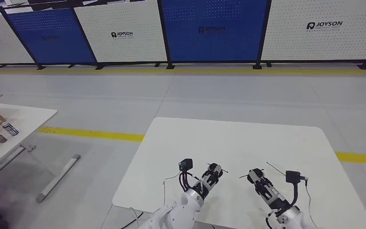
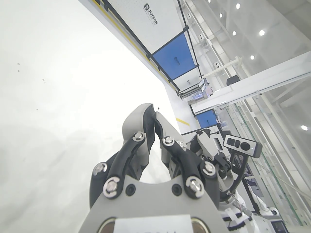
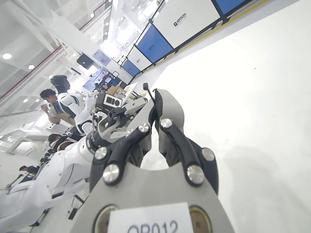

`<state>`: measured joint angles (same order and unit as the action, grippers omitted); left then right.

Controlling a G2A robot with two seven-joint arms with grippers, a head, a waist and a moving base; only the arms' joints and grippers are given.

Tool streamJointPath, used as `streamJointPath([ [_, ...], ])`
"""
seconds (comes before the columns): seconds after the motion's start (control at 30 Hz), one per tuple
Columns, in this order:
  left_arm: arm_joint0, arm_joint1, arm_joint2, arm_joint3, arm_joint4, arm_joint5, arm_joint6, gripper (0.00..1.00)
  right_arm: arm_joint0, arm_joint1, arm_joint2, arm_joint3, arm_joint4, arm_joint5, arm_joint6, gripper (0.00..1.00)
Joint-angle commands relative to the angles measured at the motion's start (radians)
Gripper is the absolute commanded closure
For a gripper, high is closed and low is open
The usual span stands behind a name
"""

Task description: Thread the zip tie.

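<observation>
Black zip tie (image 3: 146, 86) pinched in right gripper (image 3: 155, 93), strap mostly hidden; left gripper (image 2: 154, 110) closed, contents unclear

White partition panels (image 1: 324, 34) beyond the table (image 1: 240, 137) each with a dark logo and word, blue panels (image 1: 213, 40) with the same mark fainter, white sticker (image 3: 148, 219) with cut-off black characters on right gripper (image 3: 155, 105) base, similar sticker (image 2: 151, 223) on left gripper (image 2: 153, 115)

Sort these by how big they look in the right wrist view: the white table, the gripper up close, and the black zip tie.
1. white table
2. right gripper, though nearness to the camera swells it
3. zip tie, just its small end poking past the fingertips
</observation>
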<state>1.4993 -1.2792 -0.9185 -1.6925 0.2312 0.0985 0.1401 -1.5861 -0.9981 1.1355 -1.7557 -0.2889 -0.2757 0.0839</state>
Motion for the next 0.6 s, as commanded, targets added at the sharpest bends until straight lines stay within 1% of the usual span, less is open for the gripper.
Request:
streamJointPath([
  [0.0,0.000,0.000,0.000,0.000,0.000,0.000,0.000,1.00,0.021,-0.008,-0.022,0.030,-0.001,0.004,0.001,1.00],
  [0.1,0.000,0.000,0.000,0.000,0.000,0.000,0.000,1.00,0.059,-0.023,-0.068,0.078,0.005,-0.009,-0.003,1.00],
  [0.2,0.000,0.000,0.000,0.000,0.000,0.000,0.000,1.00,0.079,-0.033,-0.084,0.106,0.023,-0.026,-0.017,1.00],
  [0.47,0.000,0.000,0.000,0.000,0.000,0.000,0.000,1.00,0.083,-0.035,-0.085,0.109,0.028,-0.032,-0.020,1.00],
  [0.57,0.000,0.000,0.000,0.000,0.000,0.000,0.000,1.00,0.082,-0.040,-0.081,0.106,0.038,-0.017,-0.042,1.00],
])
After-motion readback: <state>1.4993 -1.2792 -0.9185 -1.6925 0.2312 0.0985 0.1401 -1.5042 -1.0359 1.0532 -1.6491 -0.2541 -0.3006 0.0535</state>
